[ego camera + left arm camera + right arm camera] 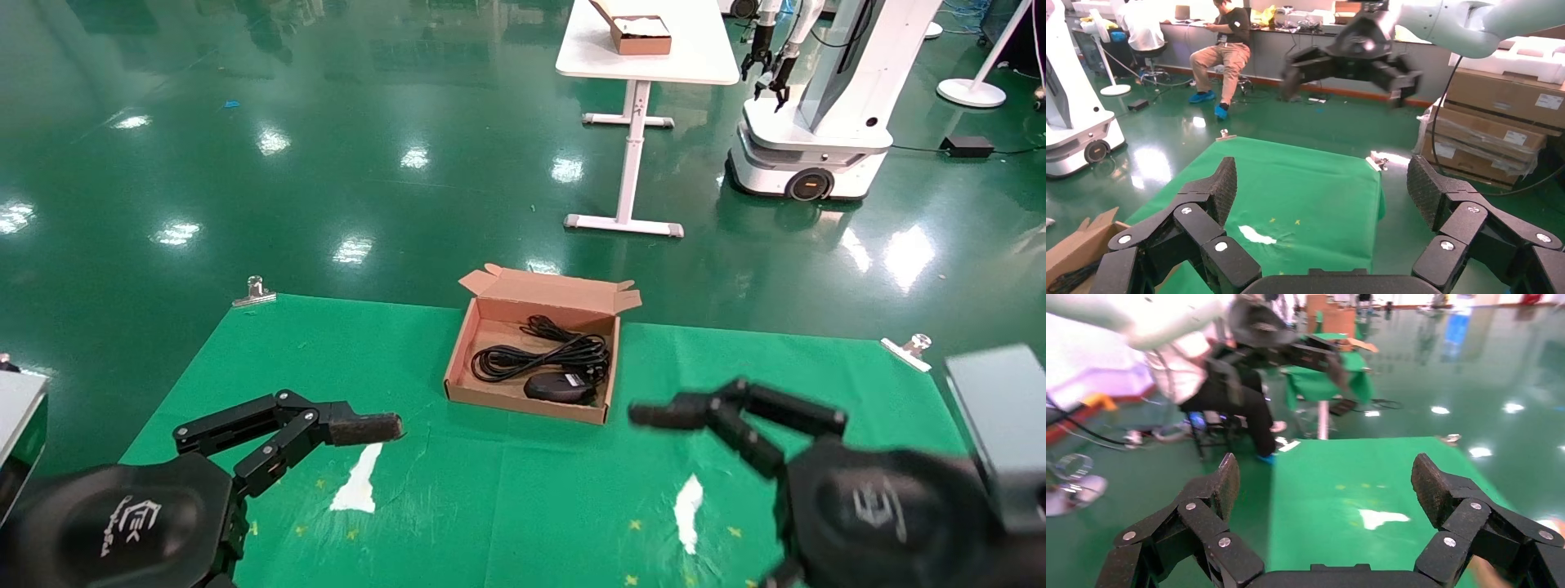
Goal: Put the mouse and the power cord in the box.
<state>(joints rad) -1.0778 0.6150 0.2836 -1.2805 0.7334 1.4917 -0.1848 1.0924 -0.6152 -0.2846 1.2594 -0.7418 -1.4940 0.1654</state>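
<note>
Brown cardboard box [490, 392] sits at 12 o'clock on the green cloth [343, 359] — cord [539, 351] and mouse [558, 385] inside. Left gripper [1321, 190] at 8 and right gripper [1324, 478] at 4 — fingers spread wide, holding nothing.

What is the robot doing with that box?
The robot is packing things away. The mouse and the power cord both lie inside the box on the green table. The left gripper and right gripper hang open and empty, one on each side of the box, touching nothing.
</note>
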